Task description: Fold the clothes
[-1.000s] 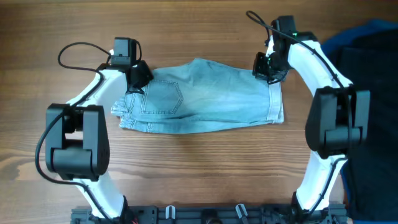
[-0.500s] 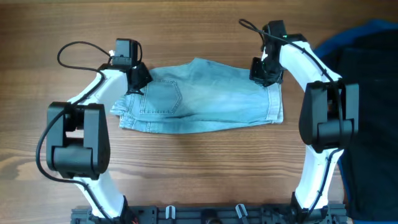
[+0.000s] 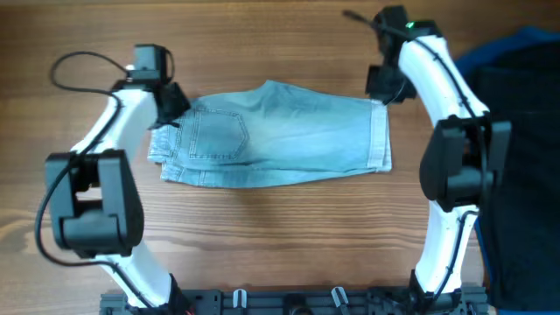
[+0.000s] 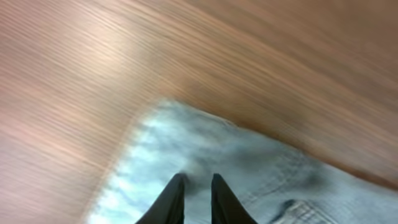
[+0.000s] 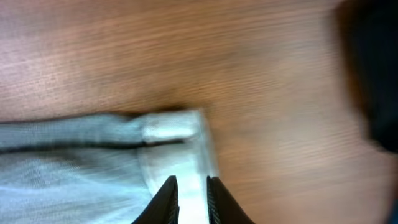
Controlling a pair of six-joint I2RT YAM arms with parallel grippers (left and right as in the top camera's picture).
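Observation:
The pale blue denim shorts [image 3: 289,140] lie flat across the middle of the wooden table, back pocket up at the left and leg hems at the right. My left gripper [image 3: 171,105] is at their far left corner. In the left wrist view its fingers [image 4: 198,178] are closed to a narrow gap on the denim [image 4: 261,165]. My right gripper [image 3: 386,90] is at the far right corner. In the right wrist view its fingers [image 5: 189,180] are slightly open over the hem of the denim shorts [image 5: 74,168].
A pile of black and bright-blue garments [image 3: 525,96] lies at the table's right edge, beside the right arm; it shows as a dark blur in the right wrist view [image 5: 376,62]. Bare wood table [image 3: 280,245] surrounds the shorts. The arm bases stand at the near edge.
My left gripper has moved left and slightly away, and the shorts have shifted left with it. My right gripper has moved a little up and to the right at the hem corner.

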